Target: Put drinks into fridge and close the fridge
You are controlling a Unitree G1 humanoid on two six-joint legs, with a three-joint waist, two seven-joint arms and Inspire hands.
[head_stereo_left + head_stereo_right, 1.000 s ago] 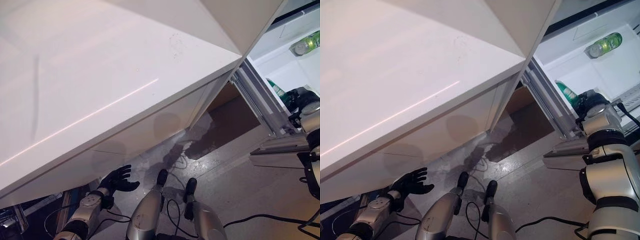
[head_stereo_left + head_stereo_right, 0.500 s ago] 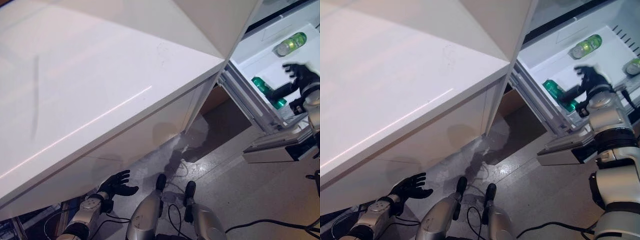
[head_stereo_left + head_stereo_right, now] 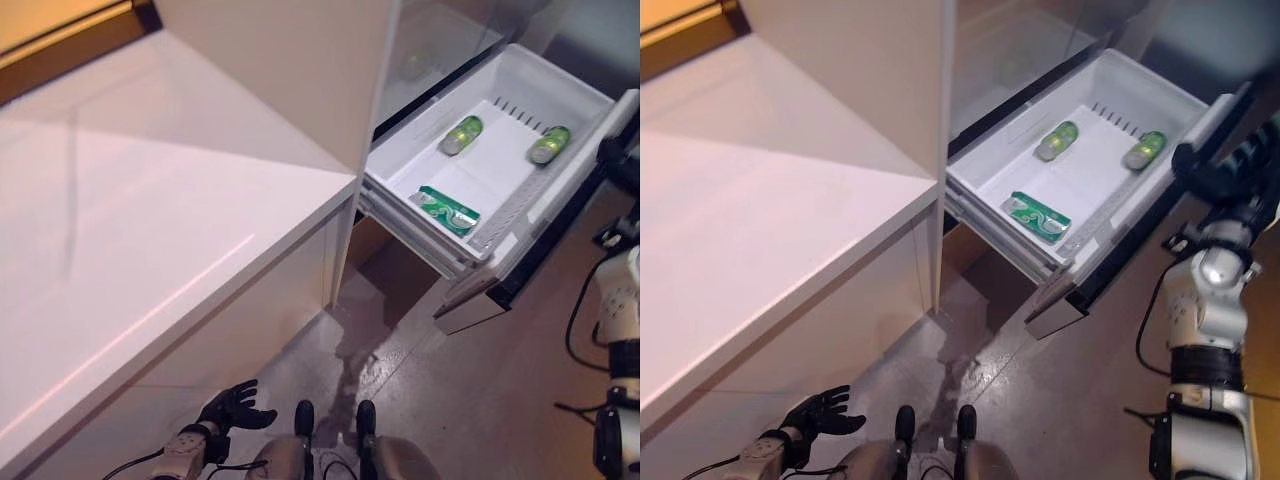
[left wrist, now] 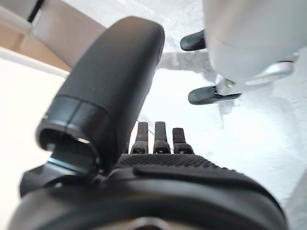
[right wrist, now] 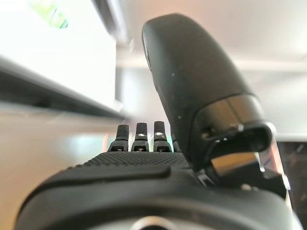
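A big white counter (image 3: 150, 230) fills the side from 9 to 11 o'clock. It is shiny, and light makes a pale streak on it. A tall white cabinet wall (image 3: 290, 70) stands at 12 o'clock. The floor (image 3: 480, 380) from 4 to 6 o'clock is grey, with a dark wet-looking patch (image 3: 365, 335) near the middle.

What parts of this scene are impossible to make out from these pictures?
- The fridge drawer's front panel: the eye views show only its edge.
- The fridge interior above the drawer: dark in the eye views.
- The right robot hand: dark and small in the eye views.
- The green drinks: print too small.
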